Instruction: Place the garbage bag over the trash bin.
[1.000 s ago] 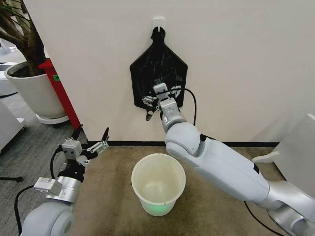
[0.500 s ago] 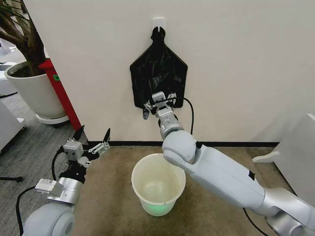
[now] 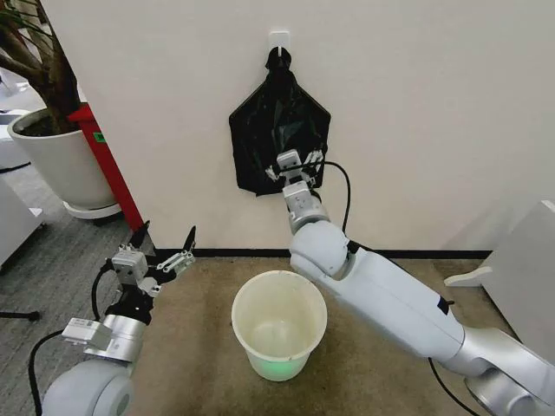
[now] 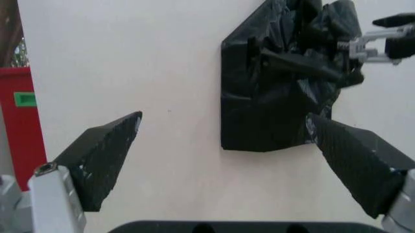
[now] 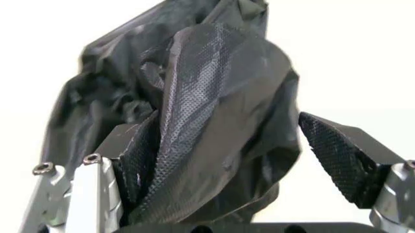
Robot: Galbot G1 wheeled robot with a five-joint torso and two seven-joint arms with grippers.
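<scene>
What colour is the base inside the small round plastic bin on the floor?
Creamy white, under white walls: small round white plastic bin, best in the head view.

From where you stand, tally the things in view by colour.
Black: 1, the crinkly black plastic bag bundle hanging on the wall hook.
White: 2, the round white plastic trash bin and the large white plant pot.
Red: 1, the red upright panel.
Total: 4

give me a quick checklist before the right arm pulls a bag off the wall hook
1. Right gripper at the bag bundle: ok.
2. Jaws open with bag plastic between them, seen from the right wrist: ok.
3. Only one bag caught: cannot tell.
4. Bundle hanging from the hook: ok.
5. Trash bin upright, open, unlined below: ok.
6. Left gripper open, low beside the bin, out of the way: ok.
</scene>
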